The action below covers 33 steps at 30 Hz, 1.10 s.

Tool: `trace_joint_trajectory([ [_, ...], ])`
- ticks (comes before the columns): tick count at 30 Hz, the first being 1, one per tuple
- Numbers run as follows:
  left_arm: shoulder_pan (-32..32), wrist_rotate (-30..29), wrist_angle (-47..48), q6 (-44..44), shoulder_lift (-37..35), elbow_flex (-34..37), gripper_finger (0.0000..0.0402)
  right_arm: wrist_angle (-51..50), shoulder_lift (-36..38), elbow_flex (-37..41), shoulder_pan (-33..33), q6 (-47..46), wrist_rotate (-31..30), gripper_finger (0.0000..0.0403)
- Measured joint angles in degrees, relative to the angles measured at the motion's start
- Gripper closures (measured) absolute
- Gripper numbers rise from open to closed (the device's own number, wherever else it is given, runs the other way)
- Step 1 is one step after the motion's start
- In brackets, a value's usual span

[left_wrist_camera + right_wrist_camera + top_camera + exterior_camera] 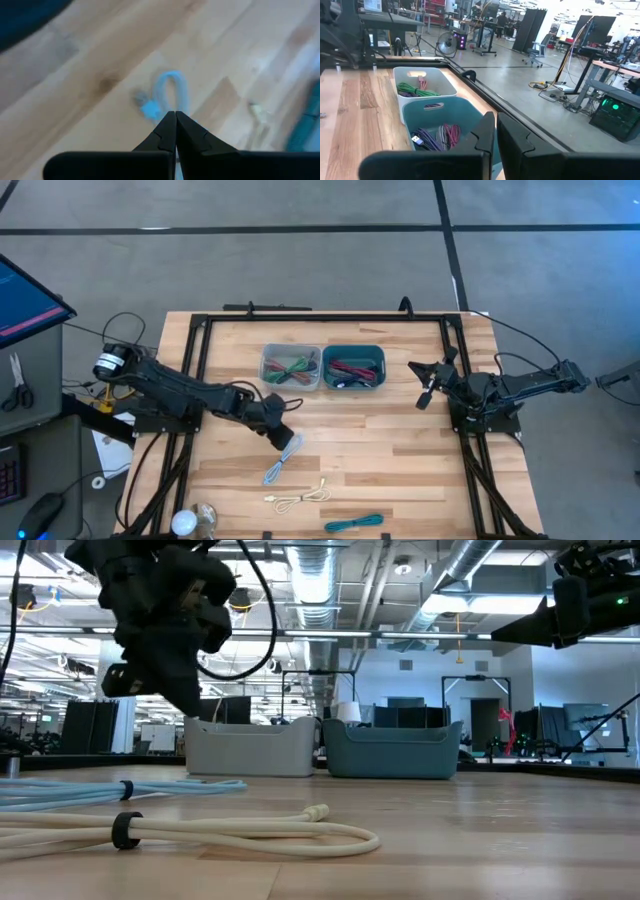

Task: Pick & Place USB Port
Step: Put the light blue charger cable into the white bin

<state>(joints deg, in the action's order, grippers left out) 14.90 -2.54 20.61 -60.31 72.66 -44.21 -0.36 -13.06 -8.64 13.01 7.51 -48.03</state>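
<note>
A light blue USB cable (282,460) lies coiled on the wooden table; the left wrist view shows its loop (171,87) and plug. My left gripper (284,438) hangs shut just above its far end, slanting down, clear of the table in the low view (195,705). A grey bin (290,367) and a teal bin (353,367) at the far middle hold coloured cables. My right gripper (428,385) waits shut at the right, level, beside the teal bin (440,125).
A cream cable (300,498) and a teal cable (355,523) lie near the front edge; in the low view the cream cable (200,832) lies in front of the blue one (100,790). A round white object (185,523) sits at the near left corner.
</note>
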Motion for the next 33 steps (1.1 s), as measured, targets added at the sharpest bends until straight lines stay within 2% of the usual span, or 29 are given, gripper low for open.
trace_joint_trajectory([
  [4,0.04,1.39,-3.09,0.99,-0.35,0.0,0.0398,-0.07,0.0,0.0,0.0,0.01,0.02,0.039],
  [8,-0.95,-0.97,-4.14,2.83,-0.24,0.0,0.0398,-0.15,0.0,0.0,0.0,0.02,0.02,0.039],
  [13,-1.79,-1.06,-4.8,2.43,0.47,0.0,0.0391,-0.24,0.0,0.0,-0.01,0.02,-0.02,0.039],
  [19,-1.4,0.3,-6.56,2.39,3.8,0.0,0.0337,-0.59,0.0,0.0,-0.06,0.02,-0.02,0.039],
  [22,-1.31,4.15,-9.38,1.97,6.99,0.0,0.0312,-0.71,0.0,0.0,-0.06,0.04,-0.02,0.039],
  [28,-1.31,10.59,-15.54,1.97,12.93,0.0,0.0279,-1.02,0.0,0.0,-0.06,0.05,-0.02,0.039],
  [33,-1.31,12.1,-15.91,1.96,15.55,0.0,0.0255,-1.05,0.0,0.0,-0.06,0.04,-0.02,0.039],
])
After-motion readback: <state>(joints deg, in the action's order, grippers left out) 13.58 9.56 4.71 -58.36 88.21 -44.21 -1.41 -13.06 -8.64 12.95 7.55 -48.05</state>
